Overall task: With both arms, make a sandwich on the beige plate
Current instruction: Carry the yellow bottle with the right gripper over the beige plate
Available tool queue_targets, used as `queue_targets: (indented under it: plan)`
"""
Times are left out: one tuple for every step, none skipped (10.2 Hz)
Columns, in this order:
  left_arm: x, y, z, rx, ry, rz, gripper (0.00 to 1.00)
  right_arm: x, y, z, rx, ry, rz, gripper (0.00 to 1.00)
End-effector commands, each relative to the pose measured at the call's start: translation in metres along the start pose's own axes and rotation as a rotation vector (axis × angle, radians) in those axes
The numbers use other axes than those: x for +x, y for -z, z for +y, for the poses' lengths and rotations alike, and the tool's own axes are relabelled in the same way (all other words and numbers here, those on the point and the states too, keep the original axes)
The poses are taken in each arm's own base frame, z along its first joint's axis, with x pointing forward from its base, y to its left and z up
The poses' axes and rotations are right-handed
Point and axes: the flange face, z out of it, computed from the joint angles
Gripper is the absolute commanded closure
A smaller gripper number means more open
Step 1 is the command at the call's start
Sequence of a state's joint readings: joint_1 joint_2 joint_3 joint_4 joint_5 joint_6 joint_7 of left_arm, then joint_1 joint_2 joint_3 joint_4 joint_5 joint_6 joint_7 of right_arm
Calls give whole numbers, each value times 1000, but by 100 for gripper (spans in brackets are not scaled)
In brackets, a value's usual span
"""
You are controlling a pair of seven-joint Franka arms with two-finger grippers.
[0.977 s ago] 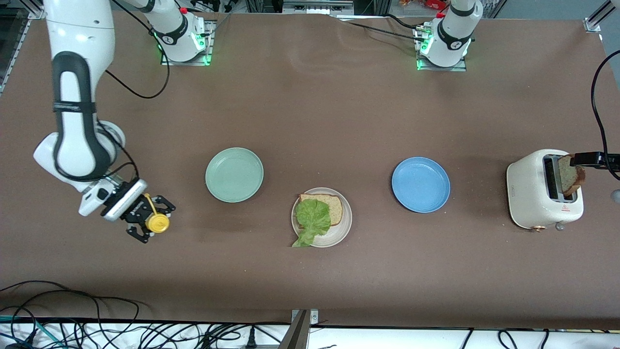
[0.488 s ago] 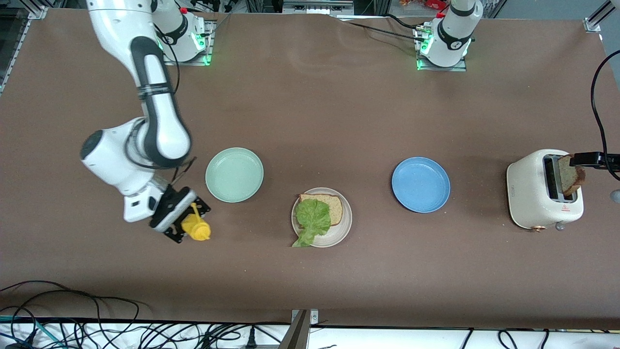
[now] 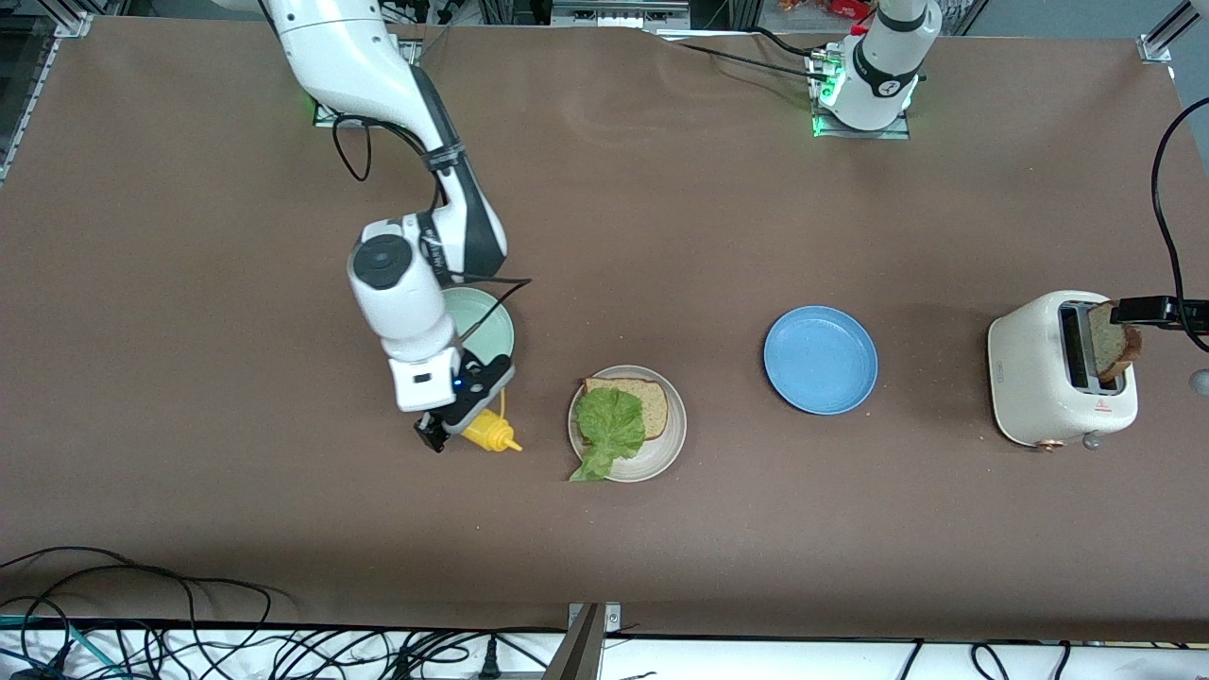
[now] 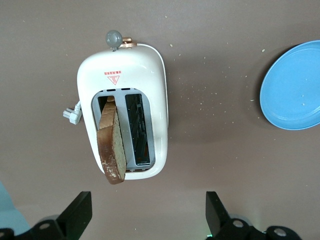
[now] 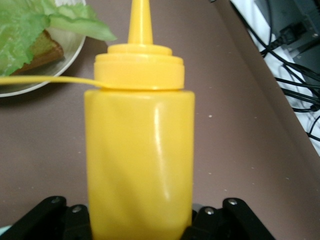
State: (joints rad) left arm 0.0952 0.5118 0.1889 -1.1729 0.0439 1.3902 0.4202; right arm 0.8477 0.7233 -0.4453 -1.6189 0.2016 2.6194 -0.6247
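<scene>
The right gripper (image 3: 469, 422), clamped on a yellow sauce bottle (image 3: 490, 433), hangs left of centre, beside the beige plate (image 3: 661, 451) holding bread and lettuce (image 3: 609, 420) — bring the nozzle over the leaf, tip gently. The left gripper (image 4: 145, 220) hovers open above the toaster (image 3: 1030, 368) — waiting.

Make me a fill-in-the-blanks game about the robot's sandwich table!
1. The right gripper holds a ____ squeeze bottle.
2. The lettuce lies on bread on the ____ plate.
3. A bread slice sticks out of the ____.
4. The left gripper is ____.

Answers: yellow; beige; toaster; open
</scene>
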Motion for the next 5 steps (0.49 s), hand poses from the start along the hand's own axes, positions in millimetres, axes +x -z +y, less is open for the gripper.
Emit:
queue_targets:
  plan:
    - [-6, 4, 1, 23, -5, -7, 0, 35, -5, -31, -53, 36, -114, 100]
    - [-6, 4, 1, 23, -5, -7, 0, 49, -13, -46, -82, 72, -180, 100]
    - [-6, 4, 1, 23, -5, -7, 0, 60, -19, -67, -107, 111, -201, 100]
    - [-6, 4, 1, 23, -3, -7, 0, 63, -25, -81, -121, 127, -211, 100]
    - [-5, 4, 2, 22, -5, -6, 0, 64, -32, -94, -135, 146, -225, 100]
